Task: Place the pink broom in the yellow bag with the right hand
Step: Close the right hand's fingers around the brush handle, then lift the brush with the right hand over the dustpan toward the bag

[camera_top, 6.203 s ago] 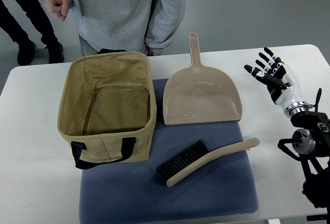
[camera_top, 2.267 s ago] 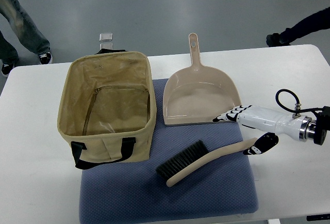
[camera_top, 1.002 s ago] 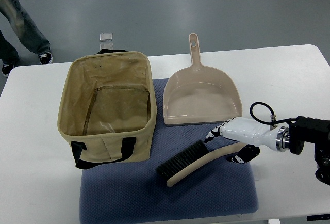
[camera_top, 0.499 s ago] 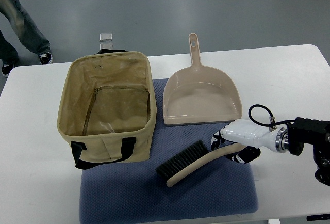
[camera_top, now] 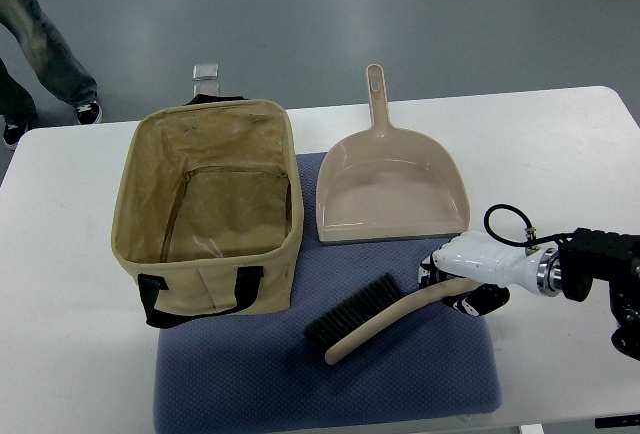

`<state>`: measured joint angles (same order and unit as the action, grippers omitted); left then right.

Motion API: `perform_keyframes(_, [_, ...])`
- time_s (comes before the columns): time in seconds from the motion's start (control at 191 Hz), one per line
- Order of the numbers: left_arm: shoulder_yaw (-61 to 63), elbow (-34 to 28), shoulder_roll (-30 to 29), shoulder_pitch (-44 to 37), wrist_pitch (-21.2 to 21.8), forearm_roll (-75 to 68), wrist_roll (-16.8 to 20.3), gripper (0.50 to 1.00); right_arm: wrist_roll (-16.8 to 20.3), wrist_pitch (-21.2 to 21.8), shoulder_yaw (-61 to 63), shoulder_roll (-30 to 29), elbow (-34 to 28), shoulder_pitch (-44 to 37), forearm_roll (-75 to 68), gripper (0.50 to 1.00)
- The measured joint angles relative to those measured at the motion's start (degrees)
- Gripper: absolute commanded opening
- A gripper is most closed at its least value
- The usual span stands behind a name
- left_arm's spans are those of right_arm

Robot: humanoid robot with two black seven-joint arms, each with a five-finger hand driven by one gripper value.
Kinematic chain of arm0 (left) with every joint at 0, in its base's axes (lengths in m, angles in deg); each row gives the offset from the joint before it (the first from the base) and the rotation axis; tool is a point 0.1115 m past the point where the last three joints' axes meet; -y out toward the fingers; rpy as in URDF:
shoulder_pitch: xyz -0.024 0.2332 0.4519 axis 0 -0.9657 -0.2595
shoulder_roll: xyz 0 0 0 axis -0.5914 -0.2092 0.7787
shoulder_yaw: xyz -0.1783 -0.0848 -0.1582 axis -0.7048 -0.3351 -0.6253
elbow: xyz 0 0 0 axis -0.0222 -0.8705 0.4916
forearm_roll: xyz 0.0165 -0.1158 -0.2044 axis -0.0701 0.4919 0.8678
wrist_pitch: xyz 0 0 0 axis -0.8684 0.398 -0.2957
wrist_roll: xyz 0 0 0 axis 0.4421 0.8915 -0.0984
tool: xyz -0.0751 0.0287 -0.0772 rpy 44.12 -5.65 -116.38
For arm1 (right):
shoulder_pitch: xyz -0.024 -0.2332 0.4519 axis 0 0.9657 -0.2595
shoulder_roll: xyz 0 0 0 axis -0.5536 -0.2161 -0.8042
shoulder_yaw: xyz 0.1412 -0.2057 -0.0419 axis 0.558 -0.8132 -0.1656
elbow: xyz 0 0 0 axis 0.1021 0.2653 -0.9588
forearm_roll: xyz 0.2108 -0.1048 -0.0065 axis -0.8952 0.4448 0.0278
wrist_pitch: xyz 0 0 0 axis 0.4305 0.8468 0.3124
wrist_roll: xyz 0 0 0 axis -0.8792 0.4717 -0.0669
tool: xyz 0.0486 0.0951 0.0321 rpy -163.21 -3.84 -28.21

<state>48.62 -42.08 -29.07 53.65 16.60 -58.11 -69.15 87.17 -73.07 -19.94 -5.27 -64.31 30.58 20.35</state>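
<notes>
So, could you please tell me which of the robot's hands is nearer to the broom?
The right hand: its fingers are wrapped around the broom handle. The left hand is not in view.

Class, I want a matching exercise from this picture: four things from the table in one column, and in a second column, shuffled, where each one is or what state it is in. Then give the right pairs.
Things:
1. broom
2. dustpan
3. bag
4. right hand

Places or states:
A. stands open and empty at the left of the table
B. closed around a handle
C. lies on the blue mat, bristles pointing left
D. lies above the broom, its handle pointing away from the robot

Pairs: 1-C, 2-D, 3-A, 4-B
</notes>
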Motion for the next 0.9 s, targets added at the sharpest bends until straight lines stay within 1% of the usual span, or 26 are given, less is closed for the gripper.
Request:
perform_keyframes(0.058, [0.00, 0.00, 0.00, 0.00, 0.00, 0.00, 0.00, 1.000, 0.00, 0.04, -0.09, -0.02, 0.02, 0.07, 0.08, 0.558])
perform_keyframes(0.073, [0.00, 0.00, 0.00, 0.00, 0.00, 0.00, 0.00, 1.000, 0.00, 0.05, -0.10, -0.04, 0.03, 0.09, 0.11, 0.535])
perform_keyframes(0.079, [0.00, 0.00, 0.00, 0.00, 0.00, 0.00, 0.00, 1.000, 0.00, 0.05, -0.11, -0.04, 0.03, 0.09, 0.11, 0.535])
perform_keyframes(0.084, [0.00, 0.00, 0.00, 0.00, 0.00, 0.00, 0.00, 1.000, 0.00, 0.05, -0.12, -0.06, 0.04, 0.10, 0.13, 0.523])
perform_keyframes(0.089, [0.00, 0.00, 0.00, 0.00, 0.00, 0.00, 0.00, 1.000, 0.00, 0.05, -0.12, -0.08, 0.04, 0.10, 0.14, 0.523])
perform_keyframes(0.094, [0.00, 0.00, 0.00, 0.00, 0.00, 0.00, 0.00, 1.000, 0.00, 0.05, -0.12, -0.09, 0.04, 0.11, 0.14, 0.507])
perform_keyframes(0.105, [0.00, 0.00, 0.00, 0.00, 0.00, 0.00, 0.00, 1.000, 0.00, 0.06, -0.12, -0.11, 0.06, 0.11, 0.16, 0.500])
perform_keyframes(0.383, [0.00, 0.00, 0.00, 0.01, 0.00, 0.00, 0.00, 1.000, 0.01, -0.73, 0.36, -0.24, 0.55, -0.73, 0.64, 0.500])
perform_keyframes(0.577, [0.00, 0.00, 0.00, 0.00, 0.00, 0.00, 0.00, 1.000, -0.15, -4.76, 3.28, 2.07, 0.48, -2.33, 0.10, 0.500])
perform_keyframes(0.714, [0.00, 0.00, 0.00, 0.01, 0.00, 0.00, 0.00, 1.000, -0.72, -6.44, 7.75, 3.96, 0.40, -2.79, -0.33, 0.500])
perform_keyframes(0.897, [0.00, 0.00, 0.00, 0.00, 0.00, 0.00, 0.00, 1.000, -2.32, -9.72, 9.70, 8.32, 0.52, -5.62, -0.85, 0.500])
